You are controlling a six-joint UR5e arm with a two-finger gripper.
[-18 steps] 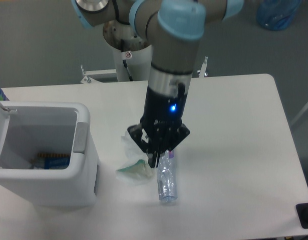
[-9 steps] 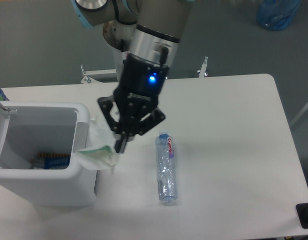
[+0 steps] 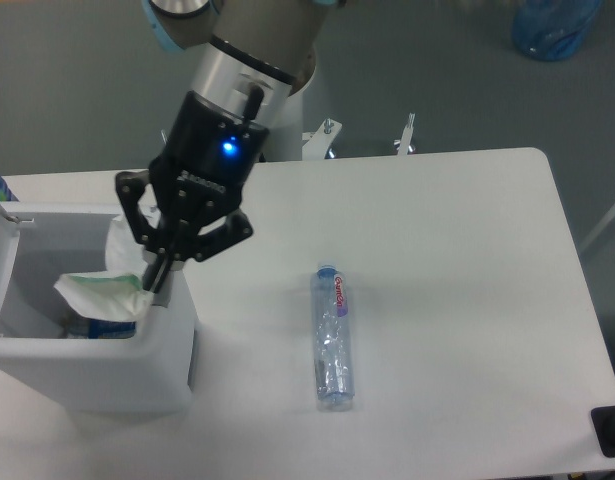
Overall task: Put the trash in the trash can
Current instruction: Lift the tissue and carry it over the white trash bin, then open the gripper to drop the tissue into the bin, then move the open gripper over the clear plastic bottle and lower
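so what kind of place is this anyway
Probably a robotics lab or test cell: a robot arm's gripper works over a plain white table on a bare grey floor, with a white trash can as a prop.

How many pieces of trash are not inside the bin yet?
2: the bottle lies on the table, and the paper carton hangs from the gripper over the open bin. Something already lies inside the bin.

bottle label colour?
Pink-red, near the cap end of the clear bottle on the table; fixed camera view.
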